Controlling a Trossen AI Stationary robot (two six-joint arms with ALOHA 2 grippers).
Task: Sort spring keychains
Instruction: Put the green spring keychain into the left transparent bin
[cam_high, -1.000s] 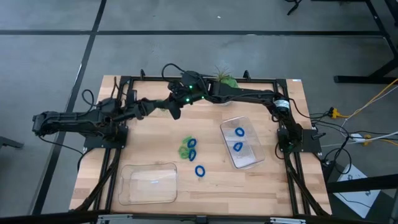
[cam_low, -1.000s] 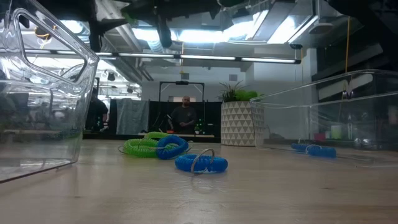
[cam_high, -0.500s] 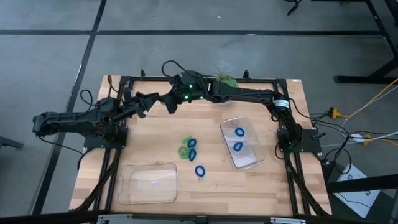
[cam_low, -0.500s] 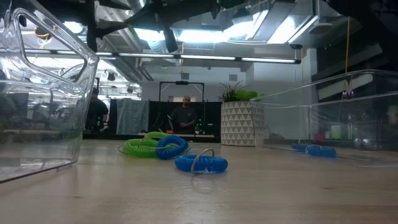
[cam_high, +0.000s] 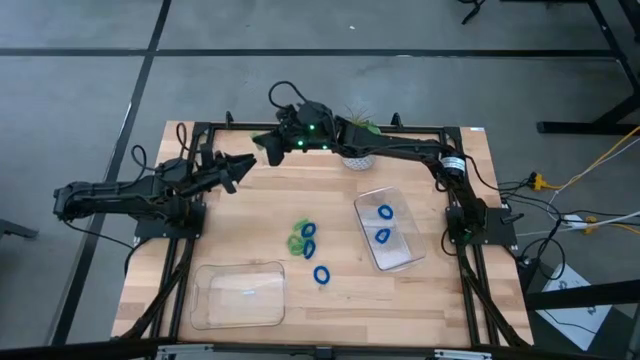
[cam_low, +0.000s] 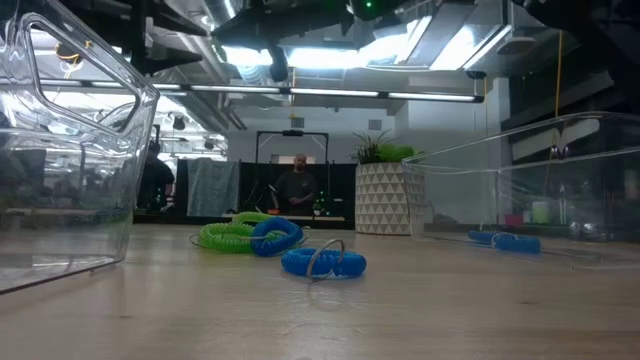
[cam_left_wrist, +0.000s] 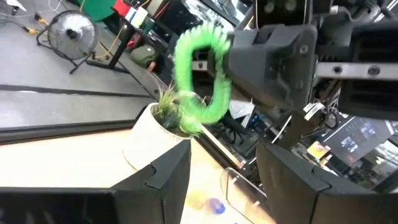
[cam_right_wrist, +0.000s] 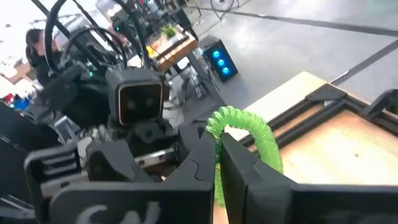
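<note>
Moved since a second ago: your two grippers have drawn apart; the right one has pulled back toward the table's far edge, the left one has tilted and dropped slightly.
Left gripper (cam_high: 240, 163): you have it over the far left part of the table, fingers spread, nothing between them.
Empty clear tray (cam_high: 238, 296): near edge, left of centre.
Right gripper (cam_high: 268, 146): raised near the far edge, fingers pinched together on a green spring keychain (cam_left_wrist: 200, 78), which hangs clear of the wood.
Loose keychains: at table centre you have two green coils (cam_high: 295, 241) touching two blue coils (cam_high: 308, 239); a third blue coil (cam_high: 321, 274) lies just nearer, apart.
Potted plant (cam_high: 358, 140): far edge, beside the right arm.
Right clear tray (cam_high: 400, 255): two blue keychains (cam_high: 384, 223) inside.
Person (cam_low: 297, 186): stands in the room beyond the table.
</note>
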